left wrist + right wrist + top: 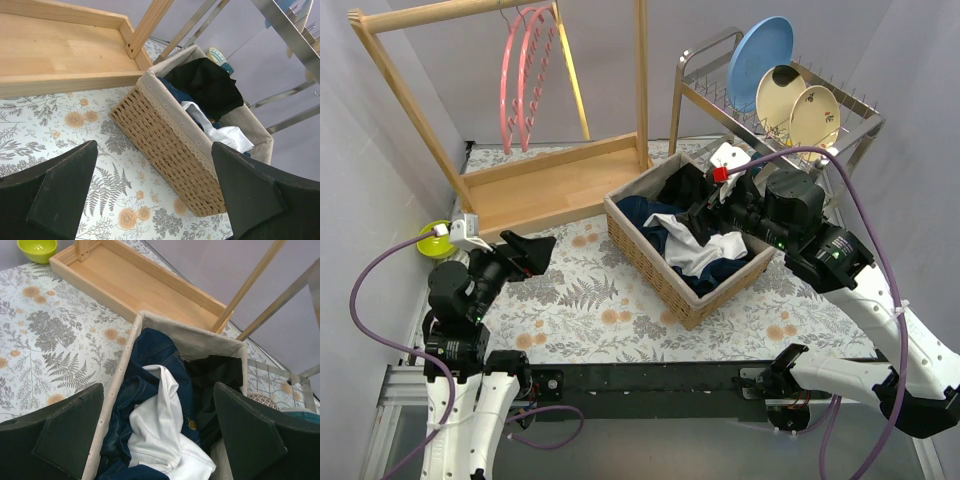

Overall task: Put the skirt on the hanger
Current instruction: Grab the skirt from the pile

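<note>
Holding both pairs of jaws spread fully apart, pinching nothing at all. Hanging high with the left gripper [532, 247] over the floral tablecloth [590, 300], near the front-left part of the table, with its 2 dark fingers [60, 190] pointing toward the wicker basket [655, 272] and being well apart from it. Hovering with the right gripper [159, 387] directly above the open basket, with its 2 fingers framing the clothes below and not touching them, as far as possible to tell.

Finding the skirt [150, 352] inside the basket, probably as the dark blue denim piece with a metal button; not being able to tell this for sure. Seeing also a crumpled white cloth [160, 432] lying on top of the denim, and a black cloth [215, 372] at the far end of the basket.

Noticing 2 pink hangers [525, 80] hanging from the top bar of the wooden rack [555, 185], behind the basket and to the left, with the flat base of this rack just beside the basket. Seeing further out a green bowl [432, 238] at the left edge of the table, near the left arm, and a metal dish rack [677, 95] behind the basket on the right, carrying 1 blue plate [760, 55] and 2 cream plates [815, 115].
</note>
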